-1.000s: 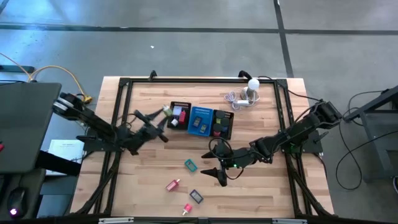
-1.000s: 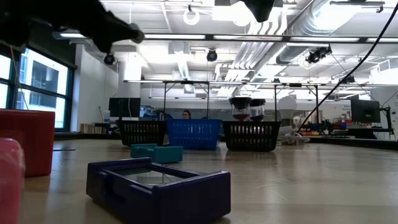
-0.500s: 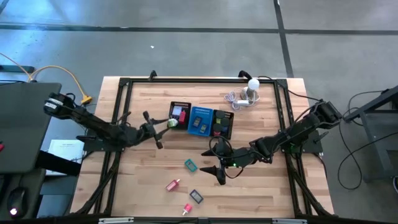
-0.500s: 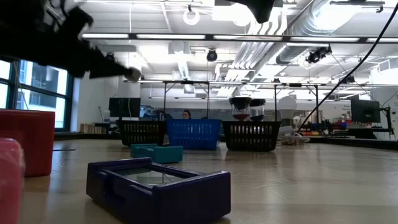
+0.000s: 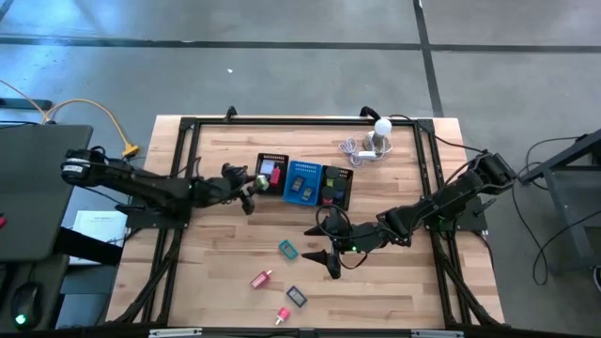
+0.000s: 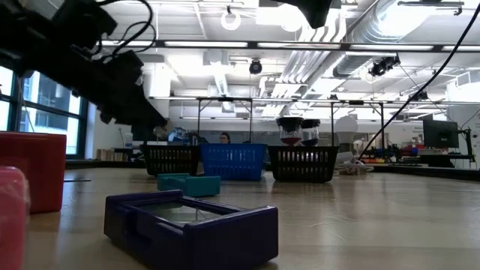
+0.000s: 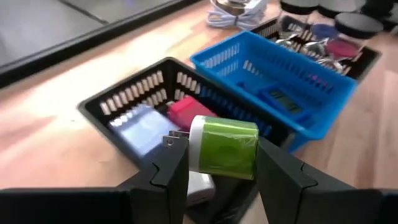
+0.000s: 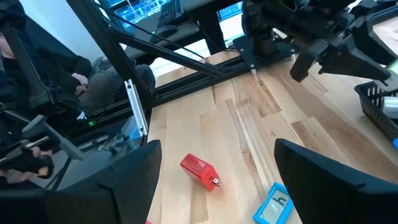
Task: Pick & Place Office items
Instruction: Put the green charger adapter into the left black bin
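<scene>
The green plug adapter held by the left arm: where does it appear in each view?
High view: green plug adapter, at the black mesh tray's left end.
Low view: not identifiable; the dark arm covers that spot.
Left wrist view: centre, adapter between the left gripper's fingers, over the tray's left compartment.
Right wrist view: partly in view at the right edge, at the left gripper's fingertips.
Shared landmark: the tray.

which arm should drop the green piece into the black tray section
Left. The left end effector is shut on the green piece right at the tray's black section. The right end effector is open, out over the table near the teal item.
</scene>
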`<state>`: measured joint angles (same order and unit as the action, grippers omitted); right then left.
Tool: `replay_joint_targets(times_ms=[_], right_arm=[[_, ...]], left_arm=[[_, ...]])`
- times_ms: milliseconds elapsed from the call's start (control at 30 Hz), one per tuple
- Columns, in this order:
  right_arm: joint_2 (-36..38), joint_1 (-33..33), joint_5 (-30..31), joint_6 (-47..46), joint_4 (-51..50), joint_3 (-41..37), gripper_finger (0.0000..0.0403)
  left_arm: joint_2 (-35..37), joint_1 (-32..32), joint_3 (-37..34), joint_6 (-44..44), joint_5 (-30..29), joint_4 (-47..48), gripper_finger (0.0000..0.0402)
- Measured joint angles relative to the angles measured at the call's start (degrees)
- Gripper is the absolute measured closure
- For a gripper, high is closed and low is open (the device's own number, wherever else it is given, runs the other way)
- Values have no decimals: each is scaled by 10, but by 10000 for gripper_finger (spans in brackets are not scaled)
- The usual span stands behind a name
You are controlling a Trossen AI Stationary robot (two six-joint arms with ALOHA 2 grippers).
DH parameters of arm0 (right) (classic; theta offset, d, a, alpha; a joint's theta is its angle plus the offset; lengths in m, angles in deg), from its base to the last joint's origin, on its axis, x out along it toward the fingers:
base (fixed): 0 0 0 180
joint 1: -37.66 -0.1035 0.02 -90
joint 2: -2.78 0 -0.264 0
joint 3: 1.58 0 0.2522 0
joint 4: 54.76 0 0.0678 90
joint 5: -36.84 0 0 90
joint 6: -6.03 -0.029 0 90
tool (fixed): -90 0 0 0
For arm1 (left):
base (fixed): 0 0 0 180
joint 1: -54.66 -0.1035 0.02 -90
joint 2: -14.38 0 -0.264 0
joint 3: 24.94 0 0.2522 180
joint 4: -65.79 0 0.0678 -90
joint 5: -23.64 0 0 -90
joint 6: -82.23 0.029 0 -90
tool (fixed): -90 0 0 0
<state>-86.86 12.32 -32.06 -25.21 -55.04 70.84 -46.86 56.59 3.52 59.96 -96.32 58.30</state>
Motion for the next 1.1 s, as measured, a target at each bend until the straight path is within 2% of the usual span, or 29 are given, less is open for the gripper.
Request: replay_joint_targets(times_ms=[133,400,633,967,1100], right_arm=[[0,0,0,10,0,0,101],[0,0,0,11,-1,0,101],[0,0,0,15,-4,0,101],[0,0,0,15,-13,0,101],[0,0,0,15,-14,0,101]], left_arm=[[-3,2,44,-37,28,63,260],[-45,-12,102,-155,29,167,260],[-82,-15,120,-195,65,169,260],[-147,-24,150,-202,78,171,260],[-159,-35,154,-207,102,165,259]])
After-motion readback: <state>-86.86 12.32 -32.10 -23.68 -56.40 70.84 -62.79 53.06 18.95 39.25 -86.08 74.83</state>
